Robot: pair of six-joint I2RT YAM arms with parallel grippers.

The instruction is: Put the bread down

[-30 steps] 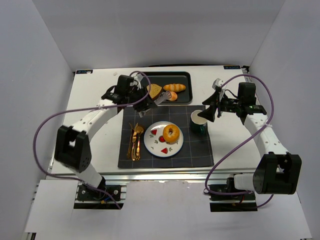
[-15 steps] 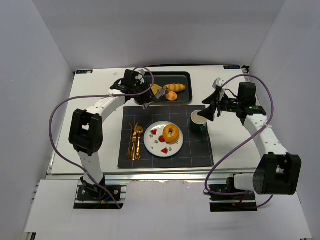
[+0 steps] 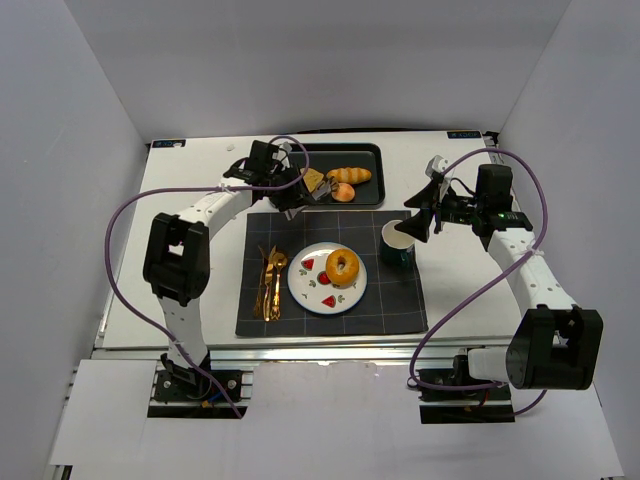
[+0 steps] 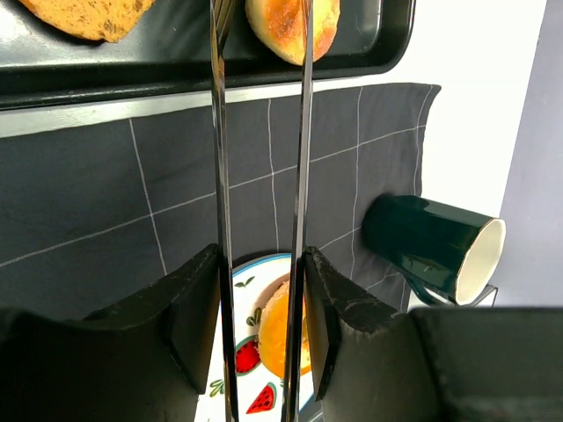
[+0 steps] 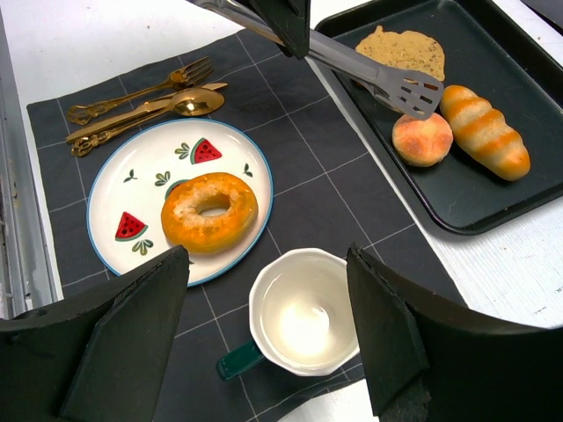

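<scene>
Bagel (image 5: 209,211) rests on the placemat (image 5: 325,167), bare cloth before the black tray's (image 5: 457,204) near rim, on the watermelon plate (image 5: 132,189). Left gripper (image 4: 260,264) clamps empty tongs (image 5: 369,75); the right wrist view shows their tip near the round bun (image 5: 422,141). Right gripper (image 5: 266,264) gapes empty above the mug (image 5: 303,321).

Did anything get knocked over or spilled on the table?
No, nothing is spilled. The green mug stands upright and empty, the bagel sits flat on its plate, and the breads lie inside the black tray. Only the gold cutlery looks a bit untidy, bunched together beside the plate.
</scene>
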